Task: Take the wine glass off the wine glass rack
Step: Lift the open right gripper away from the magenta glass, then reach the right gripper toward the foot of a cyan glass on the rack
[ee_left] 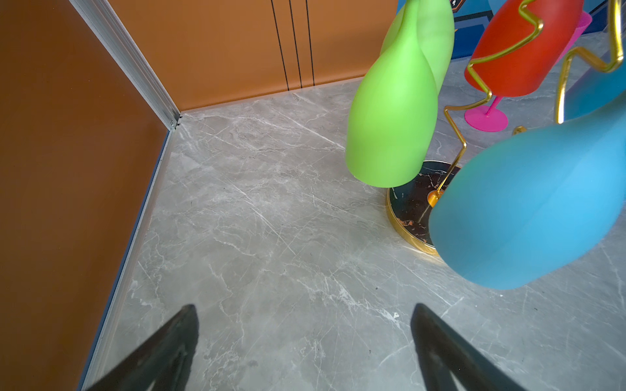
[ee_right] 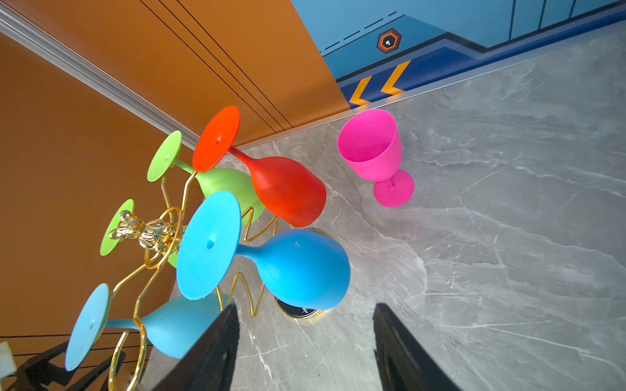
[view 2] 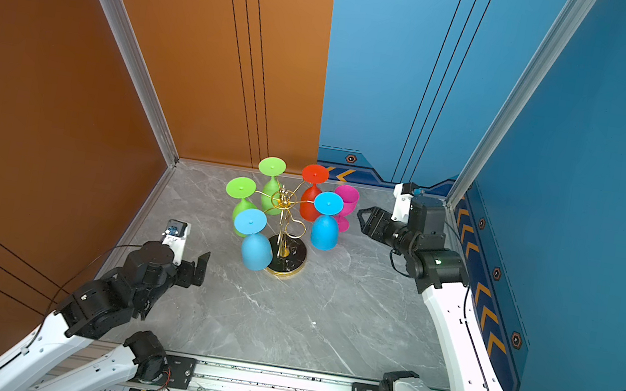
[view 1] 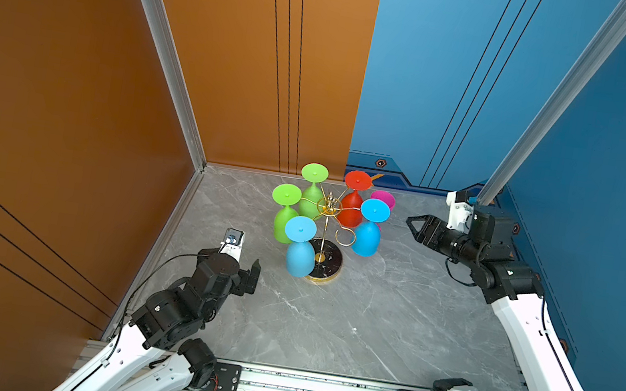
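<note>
Grey marble counter [view 1: 389, 321], orange and blue walls [view 1: 241, 47]. In a top view the wine glass rack [view 1: 330, 266] stands mid-counter with five hanging wine glasses [view 1: 300, 257]; a pink wine glass [view 1: 383, 198] stands upright just beside the rack. Left wrist view: left tool [ee_left: 305, 306] spread wide, empty, near the rack. Right wrist view: right tool [ee_right: 306, 306] parted, gripping nothing, facing the rack.

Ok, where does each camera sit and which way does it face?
Top views: high over front rail, looking down at the wine glass rack; both arms show.
Left wrist: low, facing the rack; open left end effector shows.
Right wrist: beside the rack, facing it; open right end effector shows.
Shared: both wrist views catch the pink glass.
</note>
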